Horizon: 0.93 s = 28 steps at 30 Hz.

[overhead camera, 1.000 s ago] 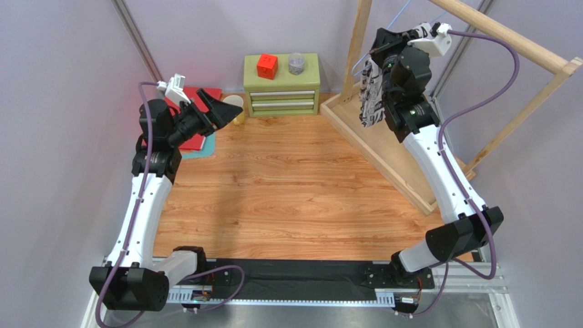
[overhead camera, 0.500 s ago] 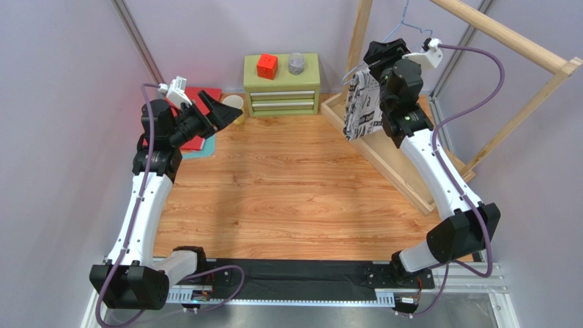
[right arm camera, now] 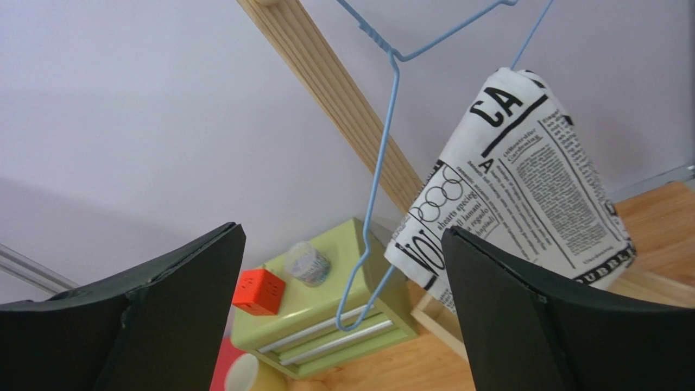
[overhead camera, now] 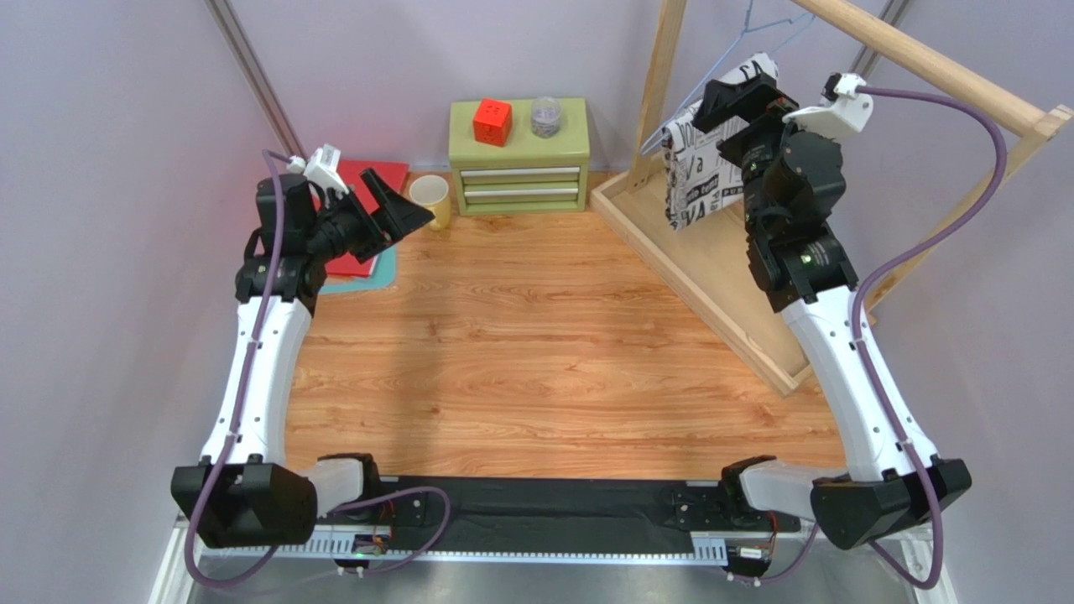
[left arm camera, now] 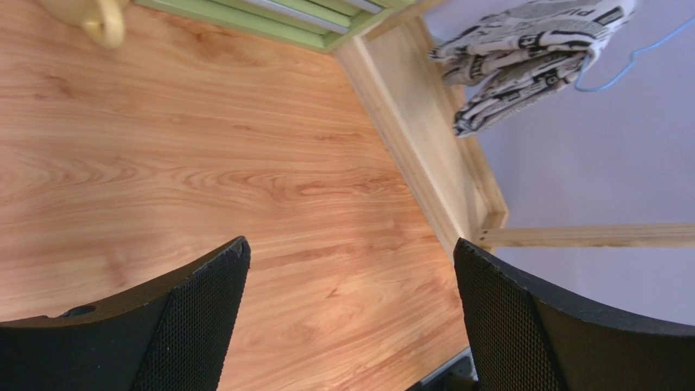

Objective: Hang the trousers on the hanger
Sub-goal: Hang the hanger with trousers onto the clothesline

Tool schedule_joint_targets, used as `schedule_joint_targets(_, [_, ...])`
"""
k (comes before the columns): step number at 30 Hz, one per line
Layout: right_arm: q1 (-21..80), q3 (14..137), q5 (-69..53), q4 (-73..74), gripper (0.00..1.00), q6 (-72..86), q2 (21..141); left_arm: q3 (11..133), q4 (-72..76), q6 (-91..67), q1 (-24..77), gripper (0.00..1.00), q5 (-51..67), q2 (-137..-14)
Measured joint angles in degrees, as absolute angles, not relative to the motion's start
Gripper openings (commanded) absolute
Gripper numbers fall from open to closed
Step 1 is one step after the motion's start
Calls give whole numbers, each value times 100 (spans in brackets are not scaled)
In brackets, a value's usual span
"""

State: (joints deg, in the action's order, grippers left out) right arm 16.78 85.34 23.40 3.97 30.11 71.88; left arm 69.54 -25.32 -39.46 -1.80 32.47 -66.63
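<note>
From above, the trousers (overhead camera: 696, 183) hang over the hanger (overhead camera: 754, 25) on the wooden rack (overhead camera: 933, 63). Loosely draped, they could slide off. The right gripper (overhead camera: 741, 103), clamped on them a second ago, now gapes empty just beside them. In the left wrist view, the left gripper (left arm camera: 349, 244) stands wide open, holding nothing. In the right wrist view, the cloth sits to one side of the wire, which might tip it.

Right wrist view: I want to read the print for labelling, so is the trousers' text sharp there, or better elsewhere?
Right wrist view: the trousers are in focus and evenly lit, big letters readable, fine print mostly just lines; left wrist view: they sit at the top edge, softer; top external view: too small, just a black-and-white pattern.
</note>
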Motion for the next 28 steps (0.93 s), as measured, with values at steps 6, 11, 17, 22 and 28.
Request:
schedule_joint_targets(6, [1599, 8458, 1608, 1260, 100, 1879, 6709, 7793, -3642, -2995, -604, 100, 3607, -7111])
schedule_joint_targets(11, [1588, 8451, 143, 2423, 100, 1094, 6329, 8276, -4512, -1951, -860, 100, 3826, -7201])
schedule_joint_targets(17, [1592, 7603, -1076, 3269, 100, 604, 5739, 8468, -5481, -631, -869, 100, 3140, -7137])
schedule_joint_targets(22, [1564, 6355, -1450, 3708, 100, 377, 5039, 7754, -5780, 360, -869, 99, 2366, -6525])
schedule_joint_targets(28, [1284, 5631, -1509, 3942, 100, 281, 4453, 6995, -5964, 1009, -867, 100, 1909, -5695])
